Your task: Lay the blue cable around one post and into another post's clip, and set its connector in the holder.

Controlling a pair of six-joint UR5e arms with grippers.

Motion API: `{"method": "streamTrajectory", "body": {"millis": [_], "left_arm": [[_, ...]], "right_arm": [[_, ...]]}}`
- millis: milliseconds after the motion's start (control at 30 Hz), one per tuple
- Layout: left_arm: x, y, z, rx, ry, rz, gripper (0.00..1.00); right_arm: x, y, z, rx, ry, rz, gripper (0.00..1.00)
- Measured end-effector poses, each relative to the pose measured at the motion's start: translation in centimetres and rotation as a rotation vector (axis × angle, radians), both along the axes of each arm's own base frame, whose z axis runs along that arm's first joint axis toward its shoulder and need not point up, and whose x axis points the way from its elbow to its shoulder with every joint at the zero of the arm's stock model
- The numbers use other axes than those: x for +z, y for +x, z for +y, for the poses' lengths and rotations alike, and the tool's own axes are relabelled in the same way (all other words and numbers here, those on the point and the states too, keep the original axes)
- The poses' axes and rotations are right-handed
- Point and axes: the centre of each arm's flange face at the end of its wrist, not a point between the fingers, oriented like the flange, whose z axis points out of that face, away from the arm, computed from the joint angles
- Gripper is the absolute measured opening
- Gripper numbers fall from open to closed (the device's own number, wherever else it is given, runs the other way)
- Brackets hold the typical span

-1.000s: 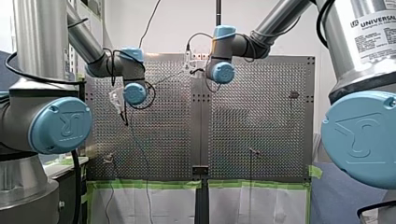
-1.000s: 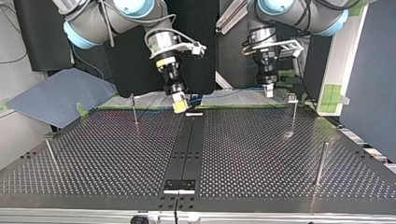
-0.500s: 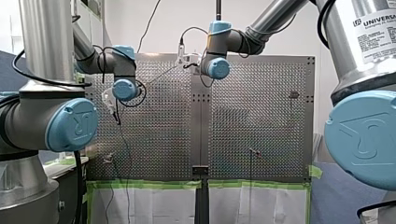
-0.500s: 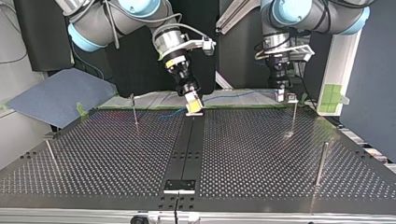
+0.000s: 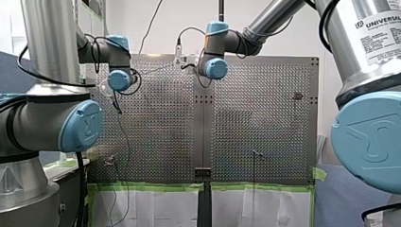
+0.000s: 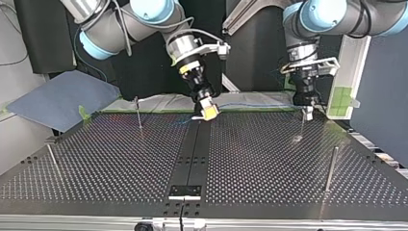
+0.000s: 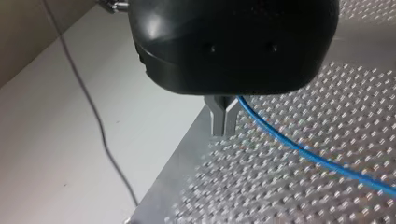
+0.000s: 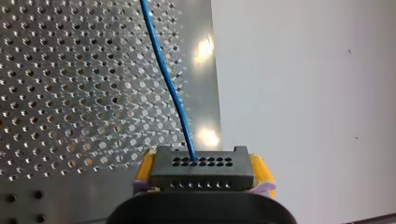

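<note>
My right gripper (image 8: pixel 201 175) clamps the black connector (image 8: pixel 201 164); my left gripper (image 7: pixel 224 127) pinches its blue cable (image 7: pixel 299 149) above the perforated tabletop (image 7: pixel 289 200).

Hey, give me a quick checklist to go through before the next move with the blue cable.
1. Right gripper holds connector: ok, between yellow pads.
2. Left gripper shut on blue cable: ok.
3. Cable run between grippers: ok, straight in top view.
4. Cable in post clip: cannot tell, left gripper is away from the post.
5. Connector seated: not ok, held by right gripper.
</note>
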Motion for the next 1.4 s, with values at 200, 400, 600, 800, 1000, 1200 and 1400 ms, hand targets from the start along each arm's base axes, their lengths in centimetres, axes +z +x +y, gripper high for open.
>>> {"method": "streamTrajectory", "body": {"millis": [200,400,600,800,1000,1200,1400], "left_arm": [[1.7,1.3,2.0,0.056,-0.016,-0.018,0.00],[3.8,2.0,4.0,0.103,-0.021,-0.044,0.00],[5.8,2.1,6.2,0.155,-0.016,-0.085,0.00],[6.7,2.7,8.4,0.204,0.002,-0.091,0.00],[7.9,4.0,10.9,0.252,0.010,-0.096,0.00],[7.7,6.1,12.1,0.251,0.017,-0.076,0.00],[8.9,7.4,12.2,0.225,0.029,-0.095,0.00]], "right_arm": [[-0.5,0.5,-0.1,0.002,0.005,0.004,0.00],[-0.3,0.9,-0.4,0.004,0.006,-0.005,0.00],[0.5,1.4,-0.7,0.009,-0.003,-0.019,0.00],[1.7,2.1,-0.4,0.028,-0.013,-0.026,0.00],[2.7,2.5,-0.4,0.039,-0.019,-0.039,0.00],[4.2,2.9,-0.7,0.045,-0.019,-0.061,0.00],[4.7,3.5,-1.5,0.047,-0.017,-0.077,0.00]]}}
